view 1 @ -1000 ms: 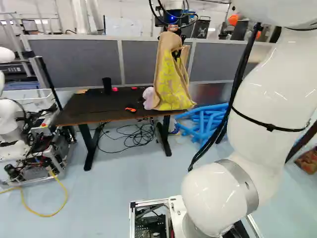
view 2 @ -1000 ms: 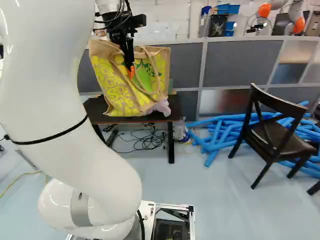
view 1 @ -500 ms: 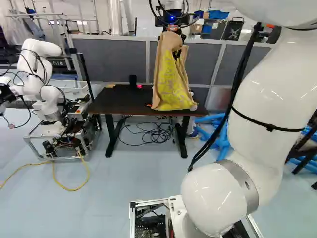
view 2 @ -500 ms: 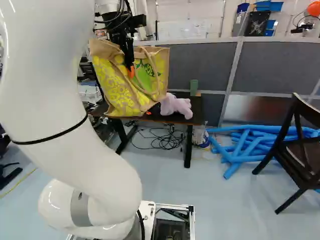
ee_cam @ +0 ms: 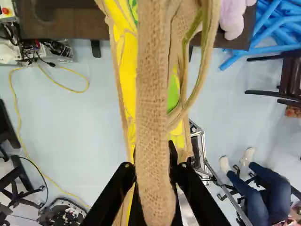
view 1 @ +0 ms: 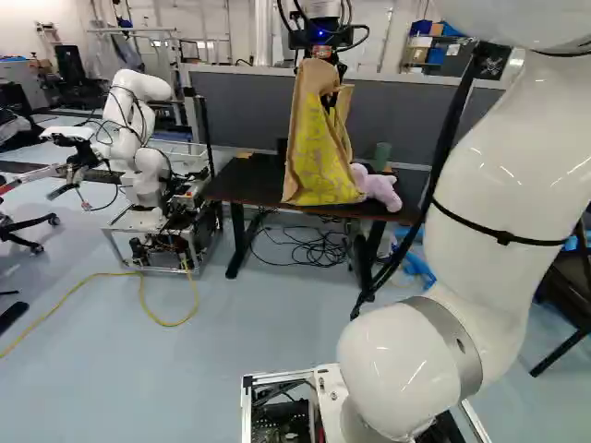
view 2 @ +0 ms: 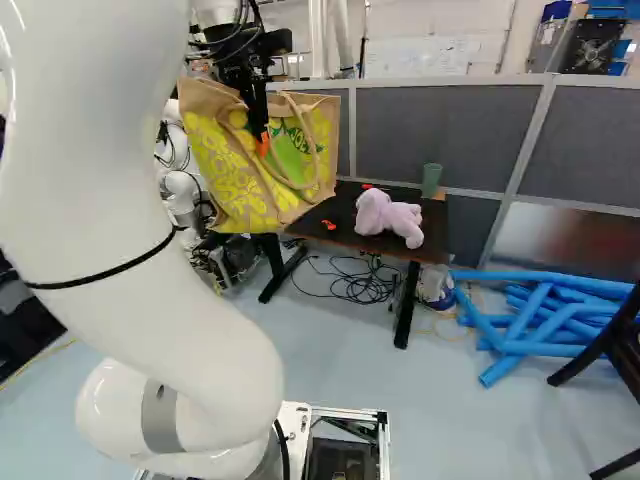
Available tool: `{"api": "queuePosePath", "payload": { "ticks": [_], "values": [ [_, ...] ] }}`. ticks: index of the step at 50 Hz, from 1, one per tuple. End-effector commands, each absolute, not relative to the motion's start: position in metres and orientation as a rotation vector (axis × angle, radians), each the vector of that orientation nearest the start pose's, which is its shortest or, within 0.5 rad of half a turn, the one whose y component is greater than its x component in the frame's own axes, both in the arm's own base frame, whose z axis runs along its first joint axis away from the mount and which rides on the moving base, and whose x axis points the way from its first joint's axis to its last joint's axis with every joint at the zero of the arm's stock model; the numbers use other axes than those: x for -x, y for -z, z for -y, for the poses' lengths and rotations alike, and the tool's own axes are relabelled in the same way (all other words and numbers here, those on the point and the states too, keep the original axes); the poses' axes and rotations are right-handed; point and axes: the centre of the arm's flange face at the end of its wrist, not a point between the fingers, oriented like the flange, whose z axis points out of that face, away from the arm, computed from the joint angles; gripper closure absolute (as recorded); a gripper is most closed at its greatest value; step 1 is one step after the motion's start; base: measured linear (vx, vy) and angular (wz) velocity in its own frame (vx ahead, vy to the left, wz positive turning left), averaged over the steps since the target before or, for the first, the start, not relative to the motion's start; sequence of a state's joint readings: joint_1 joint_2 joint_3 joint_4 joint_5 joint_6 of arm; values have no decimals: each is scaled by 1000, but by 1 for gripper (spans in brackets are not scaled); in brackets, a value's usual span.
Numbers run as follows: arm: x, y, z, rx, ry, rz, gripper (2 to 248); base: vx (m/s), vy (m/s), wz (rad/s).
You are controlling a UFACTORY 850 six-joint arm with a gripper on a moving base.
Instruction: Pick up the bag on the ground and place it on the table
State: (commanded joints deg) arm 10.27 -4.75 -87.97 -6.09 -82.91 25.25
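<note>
The upper stretch of the white jointed arm (view 1: 499,185) is cut off by the top edge of both base views. The yellow-and-tan woven bag (view 1: 319,152) hides part of the dark-topped desk (view 2: 345,215) in all three views and, in the left base view, one end of the pink plush toy (view 2: 385,217). In the wrist view its tan strap (ee_cam: 153,108) covers the gap between the black tool's (view 2: 262,145) fingers. The right base view's right edge cuts off the dark wooden chair (view 2: 622,355) and the blue foam tubes (view 2: 545,347).
</note>
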Motion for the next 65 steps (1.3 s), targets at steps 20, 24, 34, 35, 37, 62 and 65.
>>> {"api": "queuePosePath", "payload": {
  "ticks": [20,24,34,35,37,62,65],
  "values": [
    [-468,-762,-75,3215,61,-402,215,47,66,240],
    [-468,-762,-75,3215,61,-402,215,67,-4,9],
    [-468,-762,-75,3215,61,-402,215,46,17,-13],
    [-468,-762,-75,3215,61,-402,215,52,11,-20],
    [-468,-762,-75,3215,61,-402,215,52,19,-24],
    [-468,-762,-75,3215,61,-402,215,90,65,-13],
    [-468,-762,-75,3215,61,-402,215,124,83,-16]
  ]
}}
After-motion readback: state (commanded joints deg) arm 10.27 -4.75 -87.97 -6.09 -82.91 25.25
